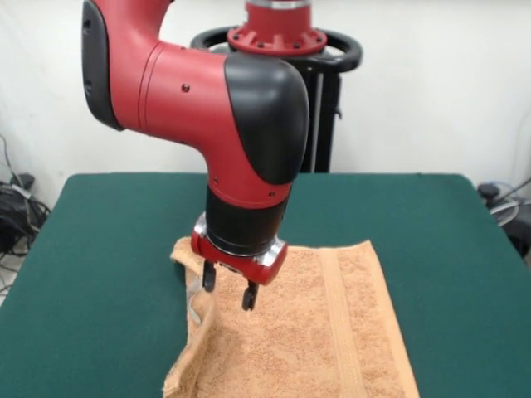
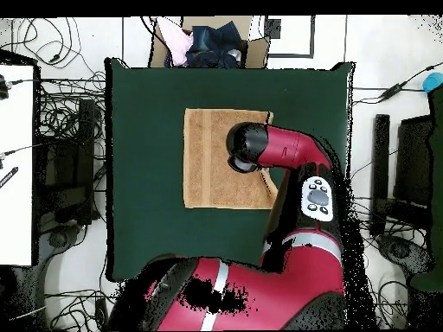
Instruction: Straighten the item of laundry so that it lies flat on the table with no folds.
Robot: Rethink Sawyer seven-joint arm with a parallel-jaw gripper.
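Observation:
The orange-tan towel [image 1: 332,332] lies on the dark green table [image 1: 99,249], toward the front edge in the front view. One woven band runs along its right part. Its left edge is rumpled and folded over, with a raised corner at the far left. My gripper [image 1: 228,288] hangs just above the towel near that folded edge, with its two black fingers [image 1: 249,296] apart and holding nothing. In the overhead view the towel [image 2: 212,164] looks nearly rectangular on the table [image 2: 147,130], and the arm's wrist covers its right part and hides the gripper.
The black pedestal [image 1: 319,91] stands behind the table's far edge. Cables and equipment [image 1: 17,207] lie off the table's left side. A box of clothes [image 2: 208,43] sits beyond the table's edge. The red arm [image 2: 294,156] crosses the towel's right side.

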